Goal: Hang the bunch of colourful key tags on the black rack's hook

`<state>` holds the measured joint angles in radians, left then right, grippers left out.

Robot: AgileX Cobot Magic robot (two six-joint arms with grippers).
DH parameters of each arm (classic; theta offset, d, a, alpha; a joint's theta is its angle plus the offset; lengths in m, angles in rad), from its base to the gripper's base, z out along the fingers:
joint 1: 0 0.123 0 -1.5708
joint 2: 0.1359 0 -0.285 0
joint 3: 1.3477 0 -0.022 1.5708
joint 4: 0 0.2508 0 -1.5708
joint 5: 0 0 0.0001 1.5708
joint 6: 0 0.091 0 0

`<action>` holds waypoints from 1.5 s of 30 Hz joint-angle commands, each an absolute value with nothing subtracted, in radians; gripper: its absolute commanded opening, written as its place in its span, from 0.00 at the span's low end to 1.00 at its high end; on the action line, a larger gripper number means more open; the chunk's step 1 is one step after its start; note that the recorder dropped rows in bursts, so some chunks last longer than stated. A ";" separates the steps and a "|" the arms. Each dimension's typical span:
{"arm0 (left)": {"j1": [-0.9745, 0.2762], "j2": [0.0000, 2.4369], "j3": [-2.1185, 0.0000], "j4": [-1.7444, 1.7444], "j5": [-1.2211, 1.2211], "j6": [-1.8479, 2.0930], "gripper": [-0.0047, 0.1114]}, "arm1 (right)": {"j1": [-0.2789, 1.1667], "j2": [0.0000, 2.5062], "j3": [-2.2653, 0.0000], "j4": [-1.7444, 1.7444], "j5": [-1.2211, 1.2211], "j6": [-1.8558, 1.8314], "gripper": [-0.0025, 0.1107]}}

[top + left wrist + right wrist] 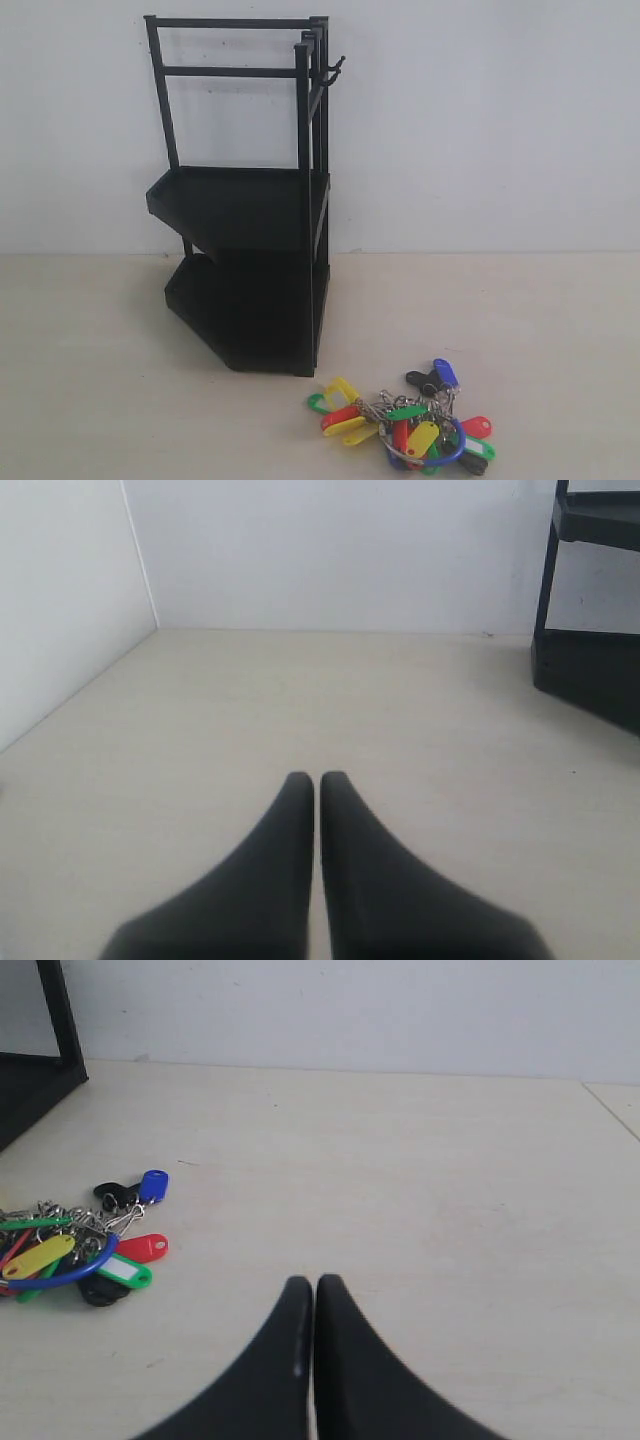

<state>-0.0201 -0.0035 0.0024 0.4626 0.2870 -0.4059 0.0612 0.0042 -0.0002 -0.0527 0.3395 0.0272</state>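
Observation:
The colourful key tag bunch [410,422] lies flat on the table in front of the black rack [245,200], a little to its right; its blue-sleeved ring faces the front edge. The hook [334,70] sticks out bare from the rack's top right post. Neither gripper shows in the exterior view. In the right wrist view my right gripper [314,1282] is shut and empty, with the key tag bunch [85,1245] lying well off to one side. The left gripper [317,778] is shut and empty over bare table, with the rack's edge [590,630] at the frame's side.
A white wall [480,130] stands close behind the rack. Another white wall [60,600] bounds the table on the left arm's side. The table surface [540,330] is pale wood.

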 commanded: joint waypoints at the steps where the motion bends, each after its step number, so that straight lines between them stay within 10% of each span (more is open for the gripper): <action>1: -0.021 0.000 0.000 0.463 0.284 -0.411 0.08 | 0.059 0.000 0.000 -0.057 0.331 0.024 0.02; 15: -0.021 0.000 0.000 0.463 0.284 -0.411 0.08 | 0.059 0.000 0.000 -0.098 0.264 -0.040 0.02; 30: -0.021 0.000 0.000 0.463 0.284 -0.411 0.08 | 0.059 0.000 -0.023 -0.088 -0.918 0.100 0.02; 45: -0.021 0.000 0.000 0.463 0.284 -0.411 0.08 | 0.061 0.389 -0.671 -0.139 0.555 0.335 0.02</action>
<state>-0.0201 -0.0035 0.0024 0.4626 0.2864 -0.4059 0.0612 0.2994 -0.6395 -0.1703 0.2871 0.3294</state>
